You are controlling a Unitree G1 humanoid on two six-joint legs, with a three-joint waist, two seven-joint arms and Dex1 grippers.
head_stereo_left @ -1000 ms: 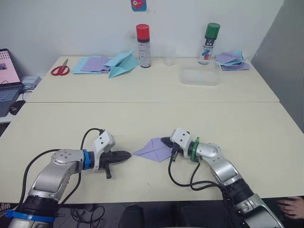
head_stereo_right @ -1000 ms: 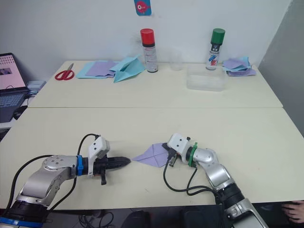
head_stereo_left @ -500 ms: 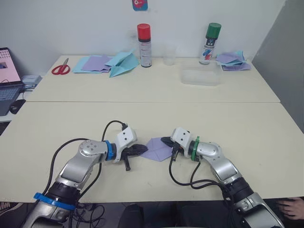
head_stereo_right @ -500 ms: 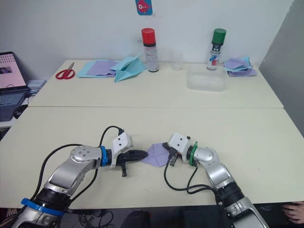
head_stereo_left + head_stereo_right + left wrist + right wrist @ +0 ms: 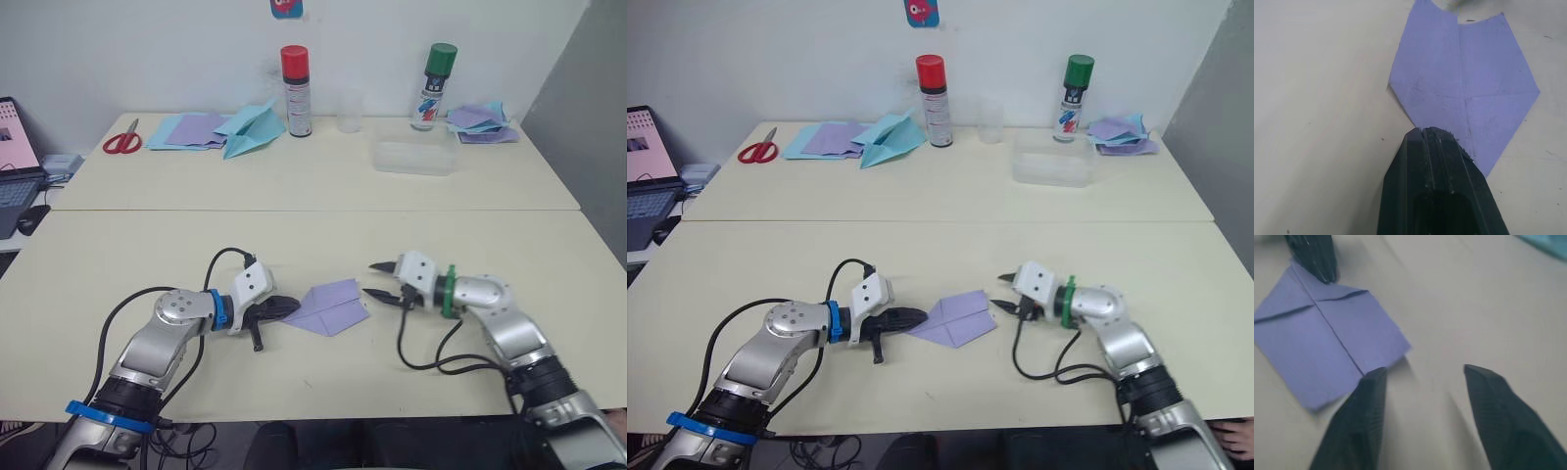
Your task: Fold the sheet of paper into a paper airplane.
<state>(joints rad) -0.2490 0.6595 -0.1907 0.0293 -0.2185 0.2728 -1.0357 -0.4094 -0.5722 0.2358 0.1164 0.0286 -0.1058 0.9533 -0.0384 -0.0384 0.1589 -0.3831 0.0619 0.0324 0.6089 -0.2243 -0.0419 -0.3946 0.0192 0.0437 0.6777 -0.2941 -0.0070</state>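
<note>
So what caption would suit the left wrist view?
Closed left fingers pressing on the purple sheet of paper.

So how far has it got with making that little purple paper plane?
Early on. The sheet of paper lies flat on the table with its first corner folds and creases in, giving it a pointed end. The left gripper, shut, presses that point; the right gripper is open beside the sheet. The wings and a finished dart shape remain to do.

Two cream tables (image 5: 294, 186) sitting edge to edge

The sheet of paper (image 5: 328, 306) is lying flat on the near table; beyond it, scissors (image 5: 123, 143), spray cans (image 5: 294, 78), a clear tub (image 5: 411, 157) and paper stacks (image 5: 191, 130) are resting.
</note>
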